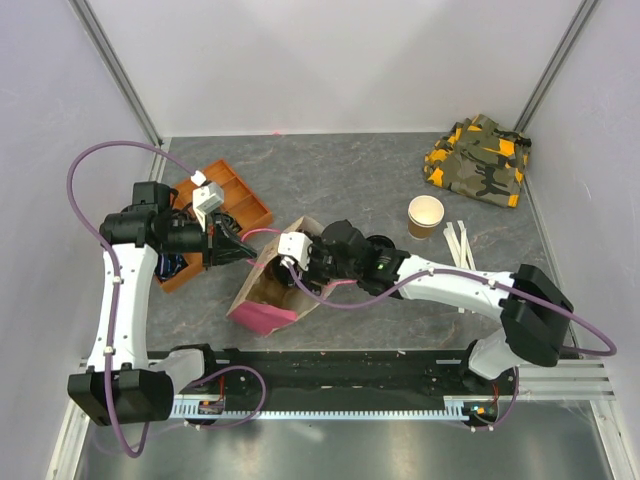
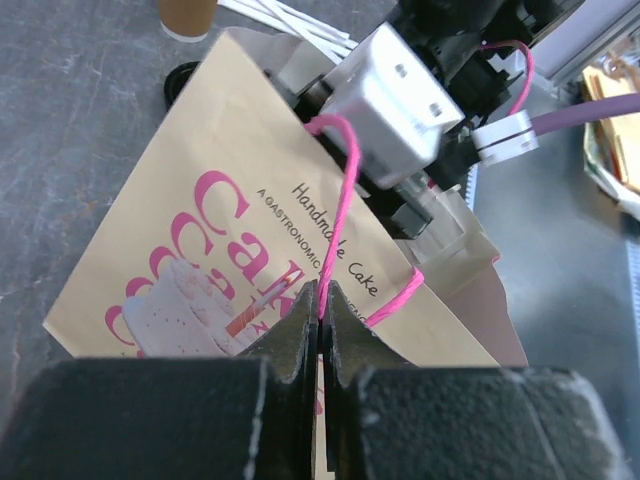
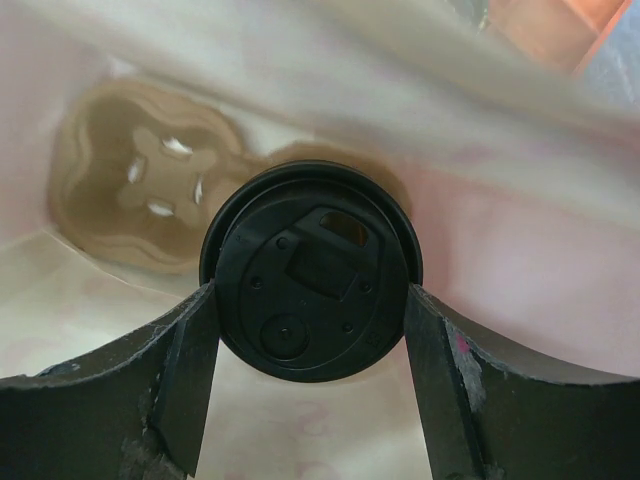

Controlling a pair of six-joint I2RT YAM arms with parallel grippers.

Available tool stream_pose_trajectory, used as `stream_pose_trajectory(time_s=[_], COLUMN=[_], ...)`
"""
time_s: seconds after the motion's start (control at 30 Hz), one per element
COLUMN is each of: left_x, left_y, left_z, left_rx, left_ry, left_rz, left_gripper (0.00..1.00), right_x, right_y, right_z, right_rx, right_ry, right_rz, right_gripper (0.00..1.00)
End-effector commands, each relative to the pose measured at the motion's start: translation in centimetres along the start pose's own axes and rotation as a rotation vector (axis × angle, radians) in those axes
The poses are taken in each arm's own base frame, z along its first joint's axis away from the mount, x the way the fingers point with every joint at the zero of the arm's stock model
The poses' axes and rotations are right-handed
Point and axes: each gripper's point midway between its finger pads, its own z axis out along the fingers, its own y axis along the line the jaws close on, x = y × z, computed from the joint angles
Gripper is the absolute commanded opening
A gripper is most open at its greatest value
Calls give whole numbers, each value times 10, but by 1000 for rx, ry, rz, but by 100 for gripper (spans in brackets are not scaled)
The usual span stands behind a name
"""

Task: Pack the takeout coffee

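The takeout coffee [image 3: 310,270] shows in the right wrist view as a round black lid seen from above, deep inside a tan and pink paper bag [image 1: 262,295]. My right gripper [image 3: 310,295] reaches into the bag's mouth, and its two fingers press the lid's rim on both sides. A brown pulp cup carrier [image 3: 130,200] lies on the bag's floor beside the cup. My left gripper [image 2: 322,290] is shut on the bag's pink string handle [image 2: 342,190], just left of the bag [image 2: 180,200].
A lidless tan cup [image 1: 425,215] stands at the right, with white sticks [image 1: 460,245] next to it. A camouflage cloth [image 1: 480,160] lies at the back right. An orange tray [image 1: 240,200] sits behind my left gripper.
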Motion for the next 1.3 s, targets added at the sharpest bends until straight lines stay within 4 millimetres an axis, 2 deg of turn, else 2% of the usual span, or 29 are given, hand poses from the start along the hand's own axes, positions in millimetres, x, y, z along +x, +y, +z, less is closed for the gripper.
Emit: stream_pose_trajectory(time_s=[0.0,0.13,0.33,0.43,0.7,0.83,0.87,0.93,1.0,1.03,1.1,1.13,1.2,1.23,1.27], left_x=[10,14,26,30,38,33,32,28,23,18,10,5,-1,-6,-9], left_y=[-26,-21,-17,-13,-1,2,4,7,7,7,8,9,18,21,25], left_z=[-6,-7,-8,-8,-8,-8,-8,-8,-8,-8,-9,-10,-14,-17,-18], left_rx=[24,11,-2,-9,-9,-13,-15,-16,-13,-13,-11,-16,-32,-43,-41], left_ry=[35,59,101,119,157,155,157,153,135,124,95,84,53,35,13], left_rz=[16,29,65,69,33,14,2,-17,-26,-26,-27,-28,-63,-79,-101], left_gripper=[2,2,2,2,2,2,2,2,2,2,2,2,2,2,2], right_x=[-10,-2,-12,-8,1,2,8,6,14,11,23,18,34,26,30], right_y=[-14,-24,-39,-43,-37,-33,-29,-32,-31,-33,-29,-32,-29,-32,-30], right_z=[10,14,16,20,36,48,48,51,52,51,52,53,55,57,56], right_rx=[50,93,136,142,55,-17,-41,-60,-90,-93,-127,-128,-161,-165,-181], right_ry=[-9,34,-1,7,13,32,64,73,115,116,164,165,223,216,237], right_rz=[-31,-32,-15,-8,46,60,64,58,69,68,70,65,82,75,73], right_gripper=[41,40,38,38,43,42,41,40,40,40,40,40,41,41,42])
